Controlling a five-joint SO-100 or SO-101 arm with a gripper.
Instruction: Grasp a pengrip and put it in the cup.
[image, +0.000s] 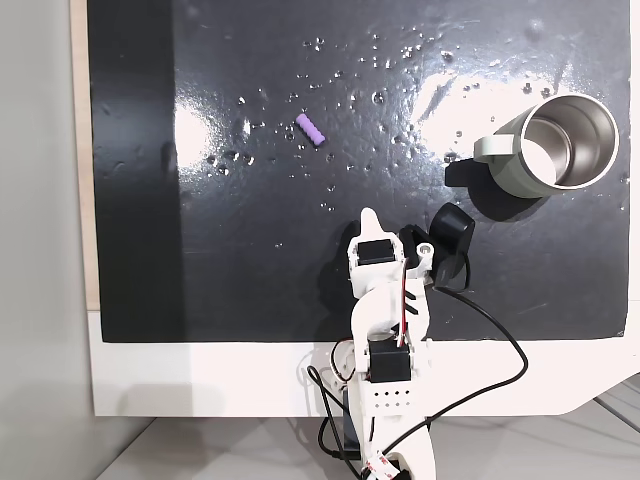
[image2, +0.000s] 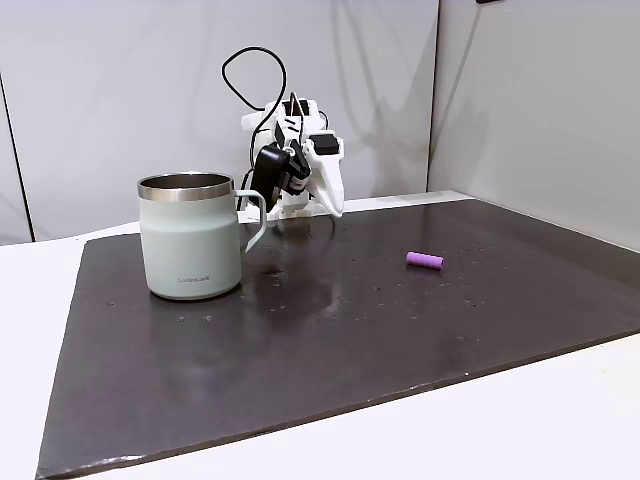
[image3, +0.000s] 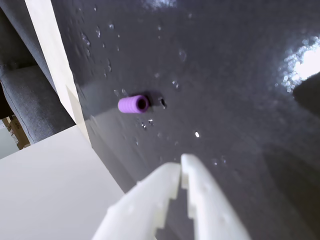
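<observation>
The pengrip (image: 311, 130) is a small light-purple ribbed cylinder lying on its side on the dark mat, left of centre in a fixed view. It also lies alone right of centre on the mat (image2: 424, 260) and shows its open end in the wrist view (image3: 133, 104). The cup (image: 555, 145), a pale grey-green metal mug with a shiny inside, stands upright at the right, handle toward the middle; it stands at the left from the side (image2: 190, 235). My white gripper (image: 369, 216) (image3: 180, 167) is shut with nothing in it, well short of the pengrip, folded back near the arm's base (image2: 333, 205).
A glossy black mat (image: 250, 280) covers a white table (image: 200, 380). Its surface is dotted with small droplets or specks. Cables (image: 490, 350) loop from the arm's base at the near edge. A wall stands behind the arm.
</observation>
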